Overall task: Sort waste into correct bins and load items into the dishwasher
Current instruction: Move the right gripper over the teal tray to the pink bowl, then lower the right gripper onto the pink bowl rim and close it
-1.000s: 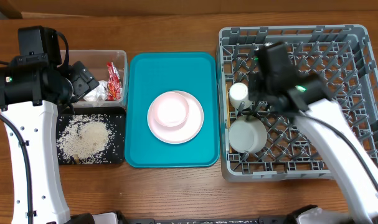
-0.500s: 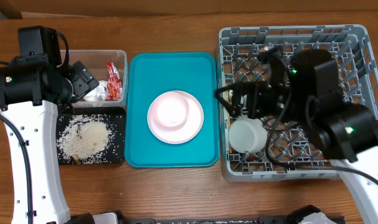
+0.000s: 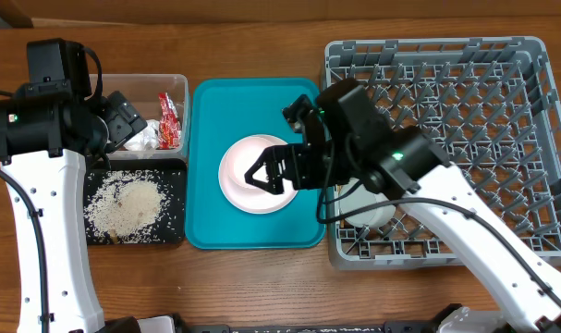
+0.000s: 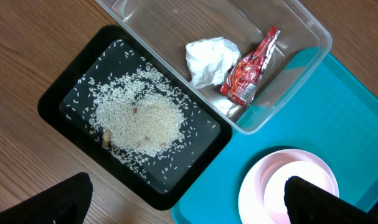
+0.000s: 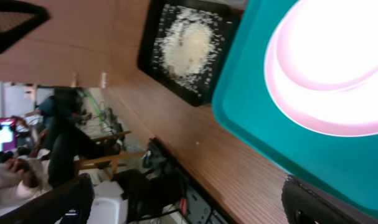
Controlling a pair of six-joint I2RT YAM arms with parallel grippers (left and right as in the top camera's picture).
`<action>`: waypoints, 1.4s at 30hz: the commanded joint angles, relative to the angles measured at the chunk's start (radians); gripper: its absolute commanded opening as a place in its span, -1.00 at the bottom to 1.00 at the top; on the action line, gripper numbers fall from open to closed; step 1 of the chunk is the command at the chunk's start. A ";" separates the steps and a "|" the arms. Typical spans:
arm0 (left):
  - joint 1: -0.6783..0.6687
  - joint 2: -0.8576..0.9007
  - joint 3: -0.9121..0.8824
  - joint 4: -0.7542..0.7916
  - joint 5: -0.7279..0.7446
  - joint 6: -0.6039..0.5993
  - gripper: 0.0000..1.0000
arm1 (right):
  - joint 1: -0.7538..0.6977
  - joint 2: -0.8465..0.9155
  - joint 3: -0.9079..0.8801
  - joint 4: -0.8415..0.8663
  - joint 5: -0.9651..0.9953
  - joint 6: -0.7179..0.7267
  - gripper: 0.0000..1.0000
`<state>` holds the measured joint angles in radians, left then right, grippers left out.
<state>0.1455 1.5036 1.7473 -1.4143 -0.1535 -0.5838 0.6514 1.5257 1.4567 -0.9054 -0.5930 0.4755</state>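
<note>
Swinging out of the dish rack (image 3: 502, 139), the right claw (image 3: 265, 175) is now hovering wide open over the pink bowl (image 3: 250, 163) on the plate (image 3: 236, 192) in the teal tray (image 3: 206, 222). A white bowl (image 3: 378, 215) is sitting in the rack, and the left claw (image 3: 123, 120) is still gaping wide above the clear tub (image 3: 141, 83).

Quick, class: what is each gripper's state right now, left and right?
Left gripper: open, holding nothing.
Right gripper: open, holding nothing.

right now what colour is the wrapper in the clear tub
Red with white print; the wrapper shows best in the left wrist view.
</note>
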 commanded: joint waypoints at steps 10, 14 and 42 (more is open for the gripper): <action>-0.002 0.002 0.002 0.001 -0.003 0.012 1.00 | 0.037 0.024 -0.005 -0.043 0.219 0.007 0.96; -0.002 0.002 0.002 0.001 -0.003 0.012 1.00 | 0.034 0.024 -0.005 -0.036 0.220 0.008 0.99; -0.002 0.002 0.002 0.001 -0.003 0.012 1.00 | 0.237 0.164 -0.117 0.323 0.555 -0.259 0.28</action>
<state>0.1455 1.5036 1.7473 -1.4143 -0.1535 -0.5838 0.8722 1.6363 1.3441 -0.6308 -0.1200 0.2588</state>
